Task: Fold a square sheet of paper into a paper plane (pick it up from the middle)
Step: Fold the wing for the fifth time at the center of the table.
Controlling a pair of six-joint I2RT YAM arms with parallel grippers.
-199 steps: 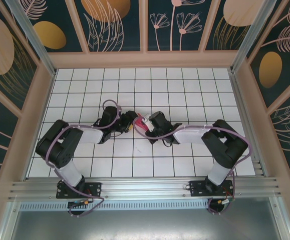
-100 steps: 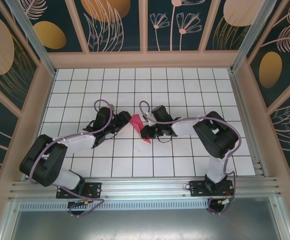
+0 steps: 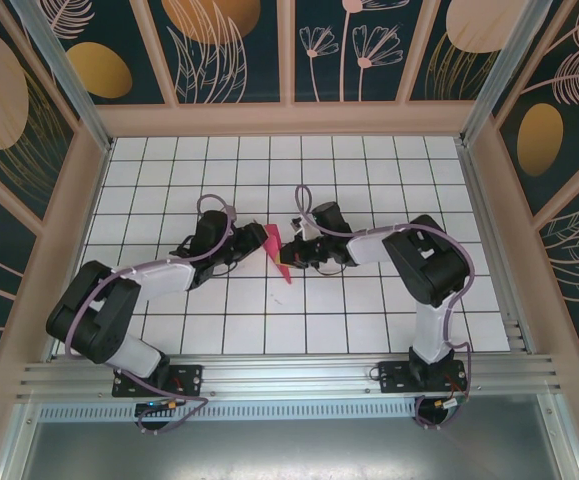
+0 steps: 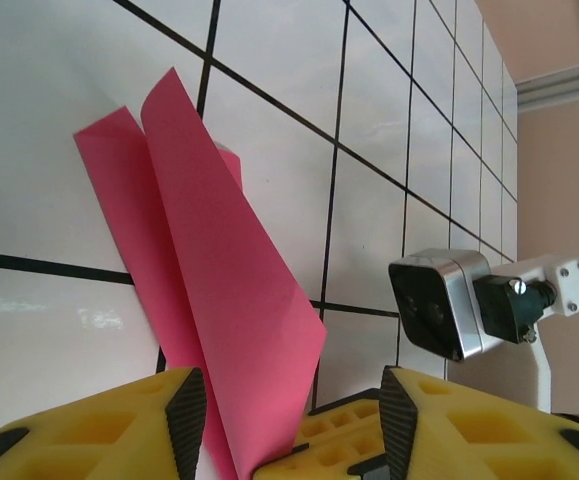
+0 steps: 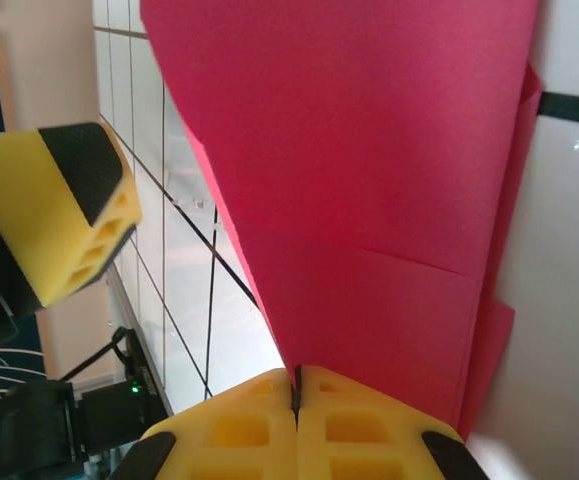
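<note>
No legible text anywhere, plain magenta paper (image 4: pixel 219 300), unmarked white tiles (image 3: pixel 369 180), floral wall panels (image 3: pixel 219 50) without lettering

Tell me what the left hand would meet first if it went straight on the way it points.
The folded pink paper: it lies ahead of the open fingers of the left hand. Depth is unclear, but nothing nearer shows.

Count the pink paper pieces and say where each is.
1. The folded pink paper is pinched in the right gripper, with the open left gripper beside it. Others may be hidden from view.
</note>
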